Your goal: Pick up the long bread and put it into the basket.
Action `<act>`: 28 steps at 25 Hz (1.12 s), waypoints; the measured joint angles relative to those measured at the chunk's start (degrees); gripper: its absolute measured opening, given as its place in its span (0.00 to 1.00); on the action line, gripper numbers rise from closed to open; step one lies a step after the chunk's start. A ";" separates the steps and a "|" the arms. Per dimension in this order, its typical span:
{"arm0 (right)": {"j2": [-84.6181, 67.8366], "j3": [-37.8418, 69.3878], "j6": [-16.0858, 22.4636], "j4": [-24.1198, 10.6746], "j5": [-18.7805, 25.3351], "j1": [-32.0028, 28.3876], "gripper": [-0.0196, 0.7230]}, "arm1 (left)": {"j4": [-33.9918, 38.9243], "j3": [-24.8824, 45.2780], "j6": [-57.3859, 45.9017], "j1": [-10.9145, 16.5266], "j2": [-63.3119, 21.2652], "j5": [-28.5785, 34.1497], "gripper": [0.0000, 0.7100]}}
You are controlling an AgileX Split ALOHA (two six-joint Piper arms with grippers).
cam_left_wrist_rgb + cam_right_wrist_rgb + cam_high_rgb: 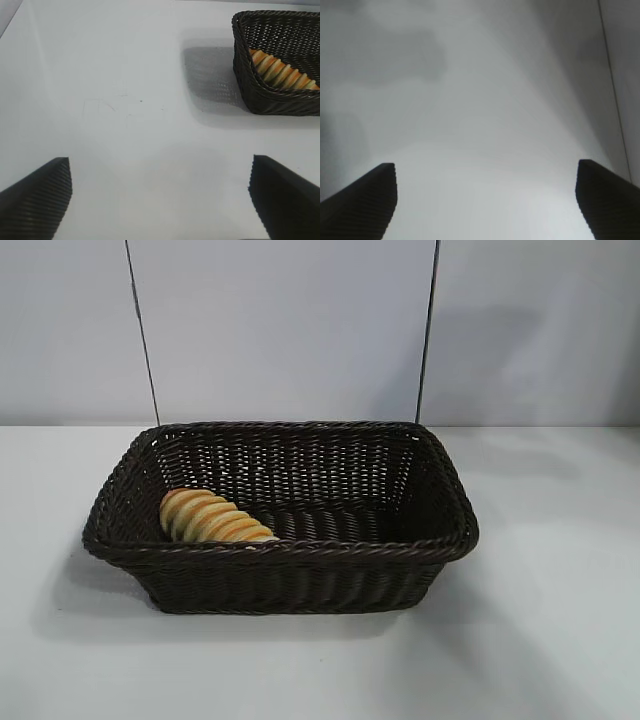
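The long bread (212, 518), golden-yellow with orange and cream ridges, lies inside the dark brown wicker basket (290, 558) at its front left corner. It also shows in the left wrist view (282, 71), inside the basket (250, 85). My left gripper (160, 165) is open and empty above bare table, well apart from the basket. My right gripper (485, 167) is open and empty above bare white surface. Neither arm shows in the exterior view.
The basket stands in the middle of a white table (560, 620). A white wall (300, 330) with two thin dark vertical lines rises behind it.
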 joint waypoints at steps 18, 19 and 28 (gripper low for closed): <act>-37.83 1.83 1.94 0.17 7.12 0.00 0.95 | 0.00 0.00 0.00 0.00 0.00 0.00 0.98; -40.27 2.64 2.13 0.17 7.12 0.00 0.95 | 0.00 0.00 0.00 0.00 0.00 0.00 0.98; -59.14 14.47 2.76 -1.38 3.85 3.12 0.95 | 0.00 0.00 0.00 0.00 0.00 0.00 0.98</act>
